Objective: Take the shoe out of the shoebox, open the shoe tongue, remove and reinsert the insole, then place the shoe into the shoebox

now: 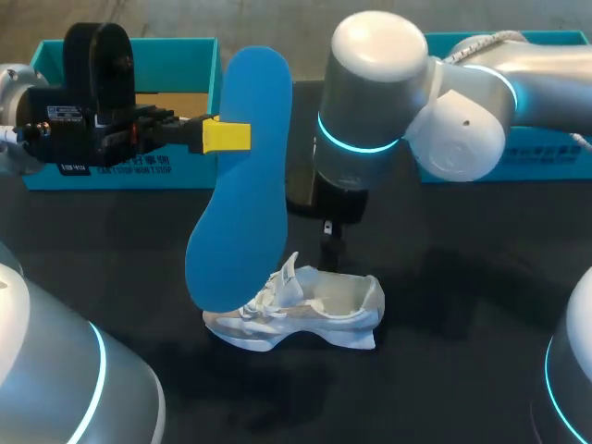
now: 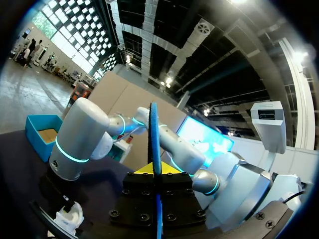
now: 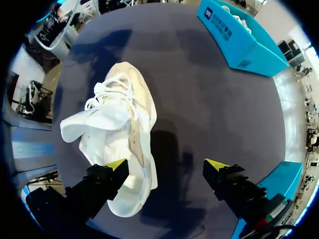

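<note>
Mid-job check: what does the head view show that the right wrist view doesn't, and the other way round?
Head view only: the flat blue foam insole, upright above the table and pinched in the left gripper.
Right wrist view only: the right gripper with its fingers open, one over the heel of the white lace-up shoe, the other over bare table.
Both: that shoe lying on the black table, outside a teal cardboard shoebox.

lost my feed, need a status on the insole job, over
Left claw shut on blue insole, held up. Right claw open over heel of shoe. Shoe on table. Right claw may crowd reinsert.
</note>
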`<state>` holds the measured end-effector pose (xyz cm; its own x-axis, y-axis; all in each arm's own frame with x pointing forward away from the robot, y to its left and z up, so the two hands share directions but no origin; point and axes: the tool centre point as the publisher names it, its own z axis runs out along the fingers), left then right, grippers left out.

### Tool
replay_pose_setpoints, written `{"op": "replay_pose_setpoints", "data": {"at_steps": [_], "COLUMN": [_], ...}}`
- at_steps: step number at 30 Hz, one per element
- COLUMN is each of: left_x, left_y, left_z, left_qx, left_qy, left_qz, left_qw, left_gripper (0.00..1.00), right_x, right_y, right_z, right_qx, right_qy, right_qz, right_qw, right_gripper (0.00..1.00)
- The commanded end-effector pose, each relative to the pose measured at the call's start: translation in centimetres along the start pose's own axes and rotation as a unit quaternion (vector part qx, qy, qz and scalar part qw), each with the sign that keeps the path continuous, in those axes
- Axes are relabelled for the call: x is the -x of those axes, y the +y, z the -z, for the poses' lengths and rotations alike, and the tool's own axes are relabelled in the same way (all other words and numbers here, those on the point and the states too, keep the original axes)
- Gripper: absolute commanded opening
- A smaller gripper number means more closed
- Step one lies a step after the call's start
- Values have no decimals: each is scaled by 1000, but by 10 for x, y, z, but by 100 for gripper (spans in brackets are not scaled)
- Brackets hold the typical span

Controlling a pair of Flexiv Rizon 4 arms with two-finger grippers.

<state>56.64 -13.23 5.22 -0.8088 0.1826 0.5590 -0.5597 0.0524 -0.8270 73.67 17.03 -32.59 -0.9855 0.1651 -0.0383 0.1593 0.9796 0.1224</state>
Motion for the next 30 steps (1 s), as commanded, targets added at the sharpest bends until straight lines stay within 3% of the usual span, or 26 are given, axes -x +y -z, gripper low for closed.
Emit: {"op": "replay_pose_setpoints", "data": {"at_steps": [1, 22, 30], "left_x": [0, 0, 0], "left_y": [0, 0, 0], "left_z": [0, 0, 0], "left_qx": [0, 0, 0], "left_qy": [0, 0, 0], "left_qz": [0, 0, 0], "left_qw": [1000, 1000, 1000], "left_gripper": [0, 0, 0], "right_x": [-2, -20, -17], "right_y": [3, -3, -2], "right_z": [-10, -18, -41], "right_qx": [-1, 7, 15], "right_qy": [8, 27, 29], "right_qz": [-4, -37, -39], "right_qw": [1000, 999, 999], "right_gripper": [100, 100, 100]}}
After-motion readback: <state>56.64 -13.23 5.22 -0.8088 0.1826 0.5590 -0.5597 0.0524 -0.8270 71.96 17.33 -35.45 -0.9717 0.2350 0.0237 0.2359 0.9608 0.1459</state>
